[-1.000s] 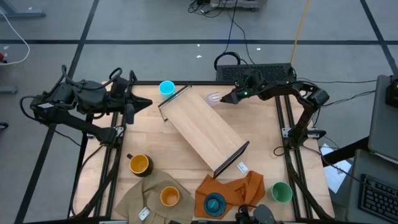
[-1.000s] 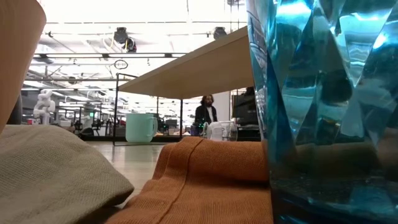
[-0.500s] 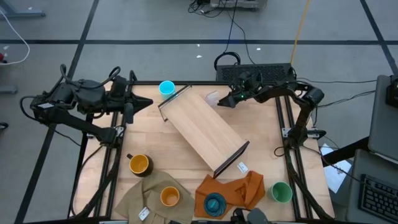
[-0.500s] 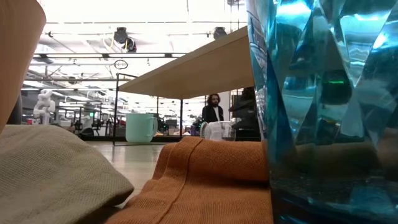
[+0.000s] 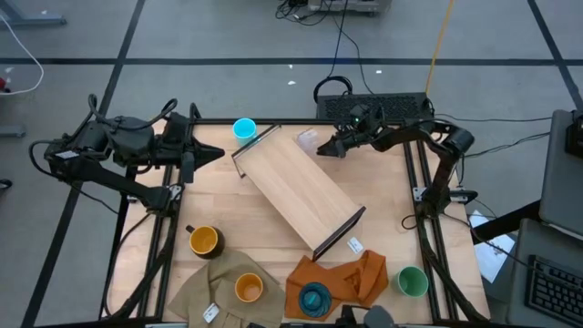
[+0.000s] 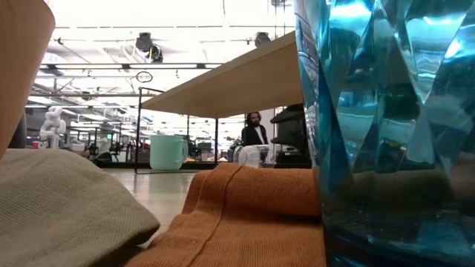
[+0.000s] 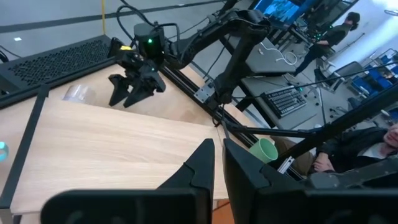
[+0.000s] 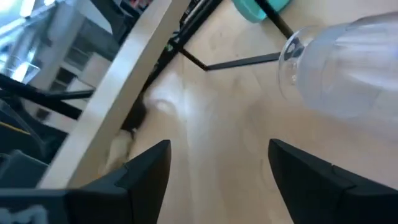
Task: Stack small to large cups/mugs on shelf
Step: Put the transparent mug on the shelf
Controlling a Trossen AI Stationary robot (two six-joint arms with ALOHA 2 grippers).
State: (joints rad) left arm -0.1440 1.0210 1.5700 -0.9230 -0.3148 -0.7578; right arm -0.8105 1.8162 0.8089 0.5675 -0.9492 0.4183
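Observation:
The clear tumbler (image 5: 307,138) appears to lie on its side on the table by the shelf's far end. My right gripper (image 5: 322,149) stands open just to its right, and the tumbler (image 8: 348,68) is beyond the fingertips, not between them. The shelf (image 5: 296,187) lies slantwise across the table's middle. The light-blue mug (image 5: 244,129) stands at its far left corner. The dark mug (image 5: 204,240), orange cup (image 5: 248,288), teal cup (image 5: 314,299) and green cup (image 5: 412,281) stand along the near side. My left gripper (image 5: 208,155) hovers shut at the table's left.
A tan cloth (image 5: 205,282) and an orange cloth (image 5: 355,273) lie at the near edge, under the orange cup and the teal cup. A black keyboard-like panel (image 5: 383,105) sits just past the far edge. The shelf's wire bracket (image 8: 242,61) lies close to the tumbler.
My right gripper has edged toward the table's left and slightly down, closing in on the clear tumbler, its fingers still apart.

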